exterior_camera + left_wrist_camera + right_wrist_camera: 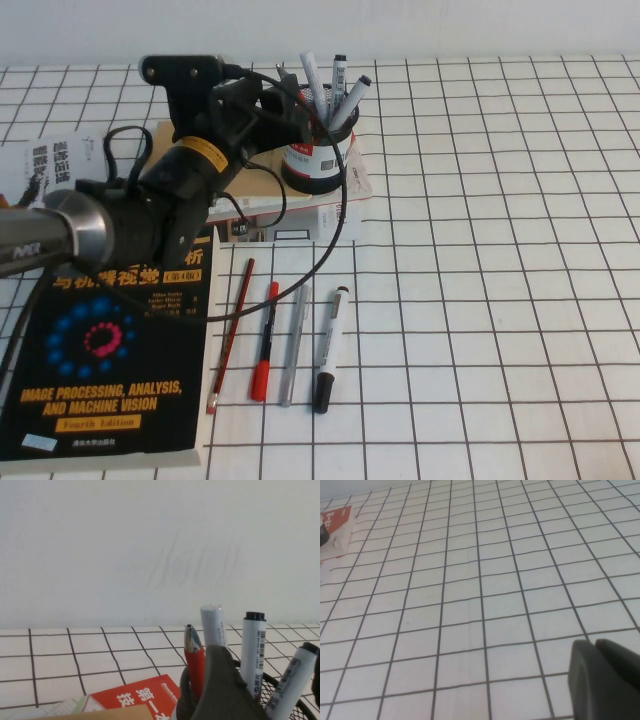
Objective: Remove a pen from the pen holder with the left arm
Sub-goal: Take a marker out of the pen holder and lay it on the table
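Note:
The black mesh pen holder (318, 165) stands on a stack of books at the back of the table, with several white markers (340, 85) sticking up out of it. My left gripper (300, 105) is at the holder's top, on its left side. In the left wrist view the left gripper (267, 665) stands open: one finger (220, 685) is in front of a red pen (195, 662), the other is at the picture's edge. Two white markers (252, 645) stand between the fingers, untouched. My right gripper (596, 645) hovers shut over bare grid table, holding nothing.
On the table in front lie a red pencil (231, 335), a red pen (266, 340), a silver pen (296, 345) and a black-and-white marker (331, 348). A large dark textbook (100, 370) lies at the front left. A cable (335, 215) loops down from the left arm.

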Robot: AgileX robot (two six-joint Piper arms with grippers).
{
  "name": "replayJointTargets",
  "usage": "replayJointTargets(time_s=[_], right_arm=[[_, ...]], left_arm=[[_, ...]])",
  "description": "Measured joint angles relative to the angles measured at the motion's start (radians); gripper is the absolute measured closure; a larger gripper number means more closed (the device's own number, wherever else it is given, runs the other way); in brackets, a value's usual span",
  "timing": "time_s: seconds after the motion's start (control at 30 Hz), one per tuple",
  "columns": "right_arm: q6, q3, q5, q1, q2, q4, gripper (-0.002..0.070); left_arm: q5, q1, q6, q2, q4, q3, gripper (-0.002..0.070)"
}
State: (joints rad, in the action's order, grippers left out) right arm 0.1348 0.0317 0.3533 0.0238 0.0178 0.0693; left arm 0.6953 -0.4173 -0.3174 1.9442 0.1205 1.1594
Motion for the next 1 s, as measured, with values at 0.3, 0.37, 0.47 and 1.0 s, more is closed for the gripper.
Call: replayJointTargets(time_s=[0.3,0.37,0.47,1.0], right_arm=[[0.0,0.0,0.0,0.0,0.0,0.0,0.0692],[0.0,0.0,0.0,0.0,0.0,0.0,0.0692],[0.0,0.0,0.0,0.0,0.0,0.0,0.0692],[0.0,0.0,0.0,0.0,0.0,0.0,0.0692]], left_arm=[[0.0,0.015,-0.066,0.153,-0.003,0.177,0.034],[0.001,0.022,-0.084,0.176,-0.003,0.204,0.0341],[0.001,0.03,-0.109,0.196,-0.004,0.227,0.034],[0.004,0.037,-0.255,0.237,0.053,0.283,0.0341]])
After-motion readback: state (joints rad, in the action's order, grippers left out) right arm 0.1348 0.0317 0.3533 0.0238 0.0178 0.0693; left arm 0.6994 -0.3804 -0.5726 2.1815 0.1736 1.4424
